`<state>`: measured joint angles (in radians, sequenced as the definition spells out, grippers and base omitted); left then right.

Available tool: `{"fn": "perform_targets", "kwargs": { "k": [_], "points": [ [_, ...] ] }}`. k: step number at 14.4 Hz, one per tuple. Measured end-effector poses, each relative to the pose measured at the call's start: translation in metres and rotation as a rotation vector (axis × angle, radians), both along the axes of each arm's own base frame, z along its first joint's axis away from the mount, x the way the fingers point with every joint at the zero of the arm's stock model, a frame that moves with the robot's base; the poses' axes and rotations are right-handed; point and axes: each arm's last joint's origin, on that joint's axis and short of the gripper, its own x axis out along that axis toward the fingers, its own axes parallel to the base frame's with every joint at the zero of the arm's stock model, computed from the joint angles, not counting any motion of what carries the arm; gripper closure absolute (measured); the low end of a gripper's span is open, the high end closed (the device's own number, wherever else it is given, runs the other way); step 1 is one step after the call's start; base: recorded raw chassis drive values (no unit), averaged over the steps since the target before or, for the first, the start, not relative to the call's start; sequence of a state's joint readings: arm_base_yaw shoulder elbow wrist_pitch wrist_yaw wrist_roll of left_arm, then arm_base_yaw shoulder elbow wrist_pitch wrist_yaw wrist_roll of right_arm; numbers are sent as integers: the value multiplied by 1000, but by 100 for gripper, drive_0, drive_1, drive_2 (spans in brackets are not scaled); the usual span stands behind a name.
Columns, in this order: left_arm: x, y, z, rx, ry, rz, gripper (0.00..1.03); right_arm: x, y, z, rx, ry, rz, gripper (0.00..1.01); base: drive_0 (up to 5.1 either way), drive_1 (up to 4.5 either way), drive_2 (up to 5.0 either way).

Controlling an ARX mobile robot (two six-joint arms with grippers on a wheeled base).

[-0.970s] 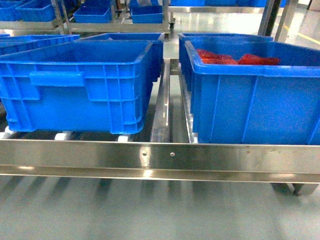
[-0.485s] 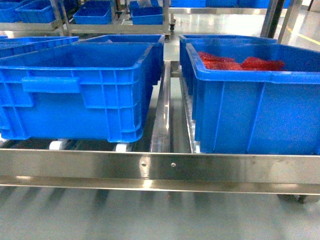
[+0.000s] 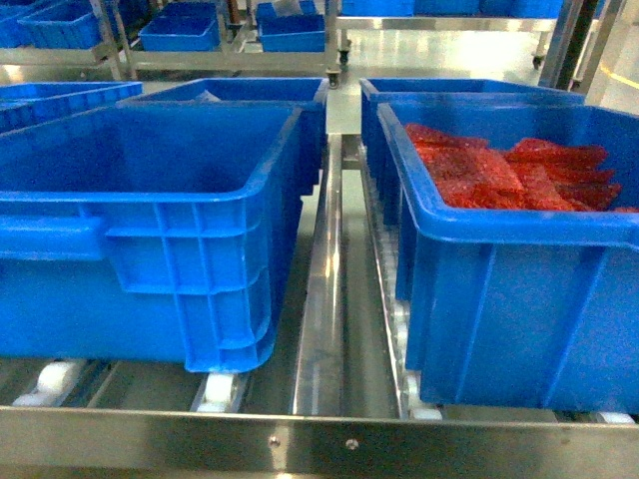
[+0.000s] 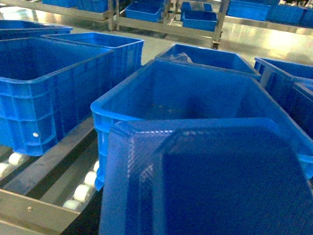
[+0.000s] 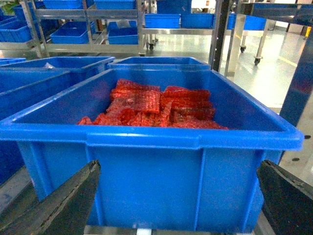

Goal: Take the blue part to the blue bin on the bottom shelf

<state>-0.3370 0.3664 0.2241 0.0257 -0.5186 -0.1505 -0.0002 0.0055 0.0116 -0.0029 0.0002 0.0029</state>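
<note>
Bins [image 3: 150,230] on bottom shelf [image 3: 319,329] rollers; glossy floor behind. Right jaws spread, empty; left jaws unseen behind blue part [image 4: 205,181].

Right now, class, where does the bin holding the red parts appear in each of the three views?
Head: bin of red parts fills the right side, front row.
Left wrist: cannot be told; several bins show, but no red parts.
Right wrist: the bin fills the centre.
Shared landmark: the empty front bin beside it.

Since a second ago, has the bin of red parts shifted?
No. The bin still sits right of the centre rail, behind the front rail; only the camera came closer.
</note>
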Motion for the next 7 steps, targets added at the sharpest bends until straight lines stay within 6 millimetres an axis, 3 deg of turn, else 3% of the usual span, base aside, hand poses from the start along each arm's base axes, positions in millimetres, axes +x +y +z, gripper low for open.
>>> {"fn": "perform_targets", "kwargs": {
  "k": [7],
  "points": [
    [0,0,0,-1,-1,-2,60,0,0,0,0,3,1,3,5,410,-399]
  ]
}}
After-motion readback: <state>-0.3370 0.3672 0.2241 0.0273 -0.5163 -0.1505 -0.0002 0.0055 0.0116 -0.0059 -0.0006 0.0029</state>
